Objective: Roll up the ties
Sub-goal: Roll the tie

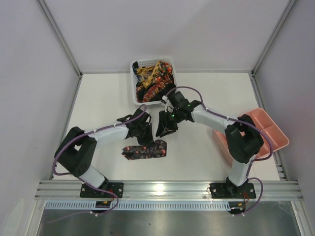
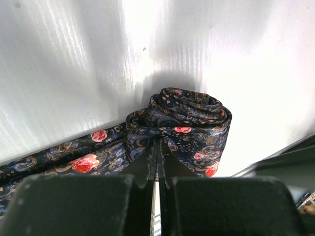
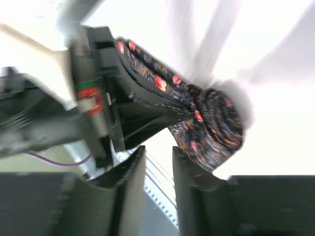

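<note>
Left tool [image 2: 157, 147] pinches the soft, slippery tie [image 2: 179, 115] at its roll's six-o'clock edge, probably the safest hold; right tool [image 3: 158, 152] stands narrowly parted, empty.

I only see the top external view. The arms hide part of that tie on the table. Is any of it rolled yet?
Observer: Yes. In the left wrist view one end of the floral tie is wound into a coil, and the rest trails out flat.
Operator: Is the left end effector gripping it?
Observer: The left end effector is shut on the coil's near edge.
Operator: And the right one?
Observer: In its own wrist view the right end effector has its fingers apart with nothing between them. The coil sits just beyond them.
</note>
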Controlling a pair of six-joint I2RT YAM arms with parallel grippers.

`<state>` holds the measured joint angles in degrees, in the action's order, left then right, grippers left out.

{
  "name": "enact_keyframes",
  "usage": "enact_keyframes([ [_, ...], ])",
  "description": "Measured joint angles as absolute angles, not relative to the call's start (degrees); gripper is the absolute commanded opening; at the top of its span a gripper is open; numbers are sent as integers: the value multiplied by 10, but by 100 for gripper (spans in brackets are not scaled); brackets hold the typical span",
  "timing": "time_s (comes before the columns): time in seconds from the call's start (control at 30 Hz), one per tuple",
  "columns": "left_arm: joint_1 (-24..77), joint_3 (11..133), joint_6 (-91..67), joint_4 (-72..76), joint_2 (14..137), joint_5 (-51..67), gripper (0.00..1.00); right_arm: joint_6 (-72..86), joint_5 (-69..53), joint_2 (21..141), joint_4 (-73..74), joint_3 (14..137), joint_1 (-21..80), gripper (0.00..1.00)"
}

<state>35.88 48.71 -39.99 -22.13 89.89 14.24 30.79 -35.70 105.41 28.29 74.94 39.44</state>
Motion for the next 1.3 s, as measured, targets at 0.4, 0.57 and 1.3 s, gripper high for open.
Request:
enact_keyframes([
  [0.4, 359, 493, -395, -223, 902, 142, 2, 100, -237, 885, 192, 583, 354, 100],
  [0.57, 359, 493, -394, -221, 902, 142, 2, -46, -244, 766, 98, 443, 404, 100],
  [1.3, 359, 485, -394, -197, 904, 154, 2, -331, -367, 958, 63, 560, 443, 100],
])
